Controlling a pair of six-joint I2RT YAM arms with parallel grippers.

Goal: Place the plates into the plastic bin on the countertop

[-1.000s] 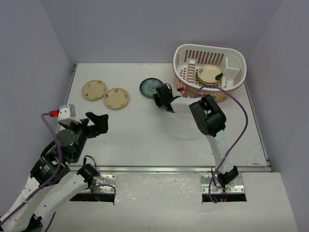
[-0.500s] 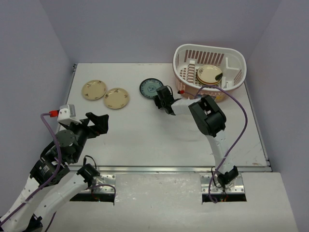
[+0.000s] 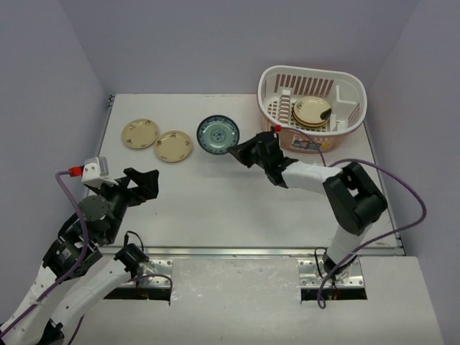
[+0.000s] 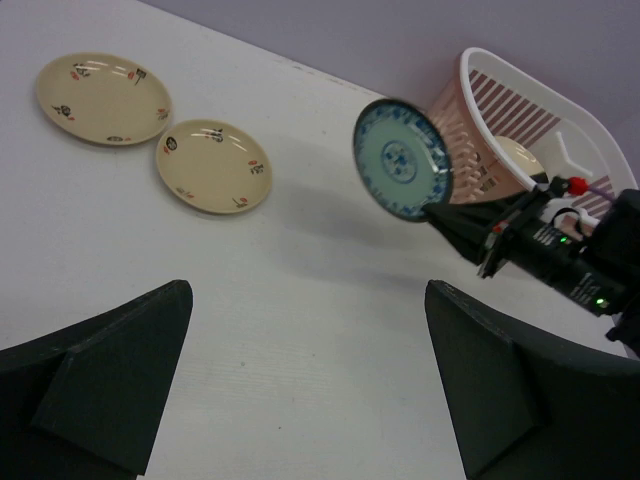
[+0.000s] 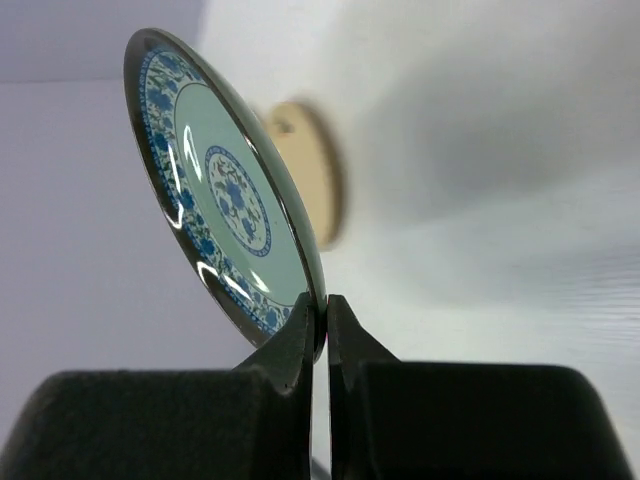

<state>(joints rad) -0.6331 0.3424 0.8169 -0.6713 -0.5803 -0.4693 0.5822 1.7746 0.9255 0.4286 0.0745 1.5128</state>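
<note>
Because your right pincer (image 5: 322,312) clamps only the rim of the round blue-patterned plate (image 5: 228,205), it may slip short of the pink-white slotted plastic bin (image 3: 310,77).

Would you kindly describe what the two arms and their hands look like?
The left arm and right arm have white links and bulky black joints. The left hand and right hand are black, each with two wedge-shaped fingers. A purple cable runs along each arm, red-tipped near the wrist.
</note>
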